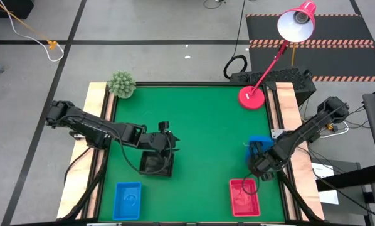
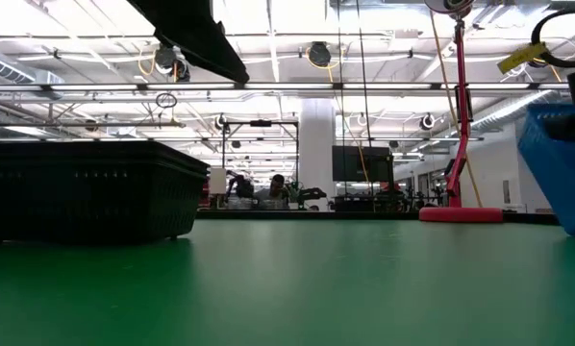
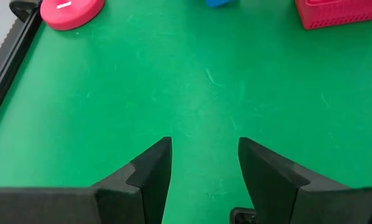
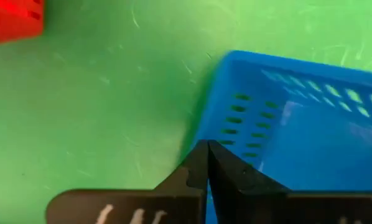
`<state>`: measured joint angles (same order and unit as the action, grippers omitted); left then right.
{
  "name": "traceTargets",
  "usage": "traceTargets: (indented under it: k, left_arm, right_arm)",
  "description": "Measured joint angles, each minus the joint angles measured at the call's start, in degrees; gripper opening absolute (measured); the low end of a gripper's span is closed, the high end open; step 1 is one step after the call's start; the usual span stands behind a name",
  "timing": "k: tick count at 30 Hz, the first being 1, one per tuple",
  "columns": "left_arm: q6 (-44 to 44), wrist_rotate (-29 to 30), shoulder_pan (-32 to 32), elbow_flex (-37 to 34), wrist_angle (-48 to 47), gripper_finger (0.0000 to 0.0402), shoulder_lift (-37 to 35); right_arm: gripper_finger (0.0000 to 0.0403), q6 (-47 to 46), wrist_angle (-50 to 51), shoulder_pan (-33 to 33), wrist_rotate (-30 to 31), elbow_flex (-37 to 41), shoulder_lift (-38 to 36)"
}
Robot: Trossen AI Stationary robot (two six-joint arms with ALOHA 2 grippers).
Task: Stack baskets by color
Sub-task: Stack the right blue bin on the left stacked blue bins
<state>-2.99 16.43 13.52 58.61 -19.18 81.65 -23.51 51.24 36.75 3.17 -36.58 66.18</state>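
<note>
The round red lamp base [image 1: 251,97] stands at the far right corner of the green desk [image 1: 200,132], and everything else is placed from it here. Toward the near edge from the base, along the right side of the desk, the right claw [image 4: 206,163] has its two dark fingers pressed together on the perforated wall of a blue basket [image 4: 298,124], which is tipped up at an angle in the low view. In the overhead view this basket [image 1: 260,143] shows only as a blue patch beside the right arm, mostly covered by it. Farther from the lamp base in the same direction, close to the near edge, a red basket [image 1: 244,197] rests flat on the desk. Well across the desk from the lamp base, toward the left side, the left claw [image 3: 204,168] hangs with its fingers spread apart and nothing between them, only bare green surface showing in the gap. Just beside it, on the near side, sits a black basket [image 1: 157,164]; whether it is one tray or several nested cannot be told. A second blue basket [image 1: 127,199] lies in the near left corner, diagonally opposite the lamp base. A small green plant [image 1: 121,84] sits at the far left corner, level with the base along the far edge.
</note>
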Motion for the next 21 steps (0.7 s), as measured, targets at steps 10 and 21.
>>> traceTargets:
  k: [10, 21]
  left_arm:
    - [-0.52, -0.06, 0.48, 0.0, -0.02, 0.0189, 0.0]
    - [-0.5, -0.05, 0.48, 0.0, -0.04, 0.0189, 0.0]
  right_arm:
    - [0.0, -0.56, 0.43, 0.09, 5.7, -3.36, -0.14]
    - [0.0024, -13.68, 8.08, 0.44, 5.19, -9.76, -0.16]
